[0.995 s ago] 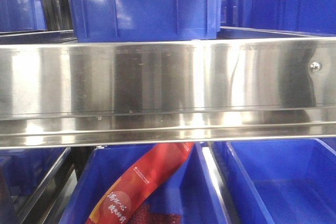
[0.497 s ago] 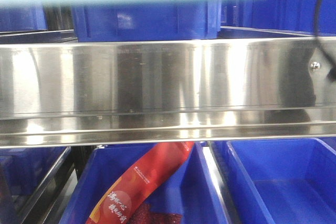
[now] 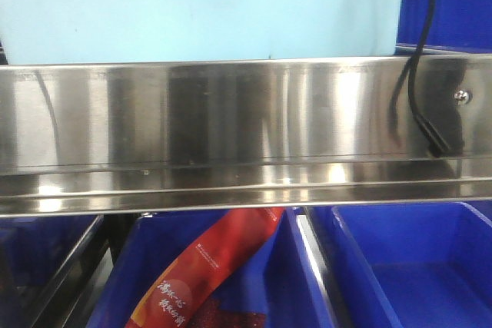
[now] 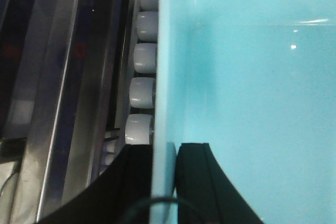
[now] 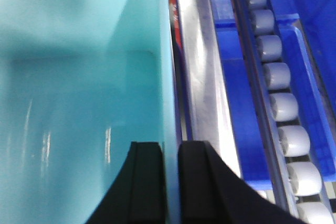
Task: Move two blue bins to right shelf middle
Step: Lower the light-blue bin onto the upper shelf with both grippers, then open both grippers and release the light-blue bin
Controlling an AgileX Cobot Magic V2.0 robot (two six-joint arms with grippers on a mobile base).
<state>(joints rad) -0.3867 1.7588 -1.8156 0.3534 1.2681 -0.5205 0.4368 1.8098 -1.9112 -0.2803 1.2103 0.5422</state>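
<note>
Pale turquoise plastic fills both wrist views: the bin (image 3: 200,9) hangs between the two arms above the steel shelf rail (image 3: 231,128), its lower edge just behind the rail's top lip in the front view. The left gripper (image 4: 165,182) is pinched on the bin's left wall, one black finger inside and one outside; the right gripper (image 5: 170,182) clamps the right wall in the same way. The step in hand looks like carrying this bin over the rail toward the shelf, and it will go best if both arms travel together at one height, so the thin walls are not twisted or pulled apart. Room is tight on both sides: white rollers (image 4: 142,93) run just beside the left wall, and a second roller track (image 5: 278,87) lies to the right, beyond a steel strip and over dark blue bins (image 5: 315,24). Below the rail sit a blue bin with a red packet (image 3: 207,266) and an empty one (image 3: 415,266). A black cable (image 3: 415,67) dangles across the rail at right and could snag. How much clearance the bin's bottom has over the rail is hard to judge from here.
</note>
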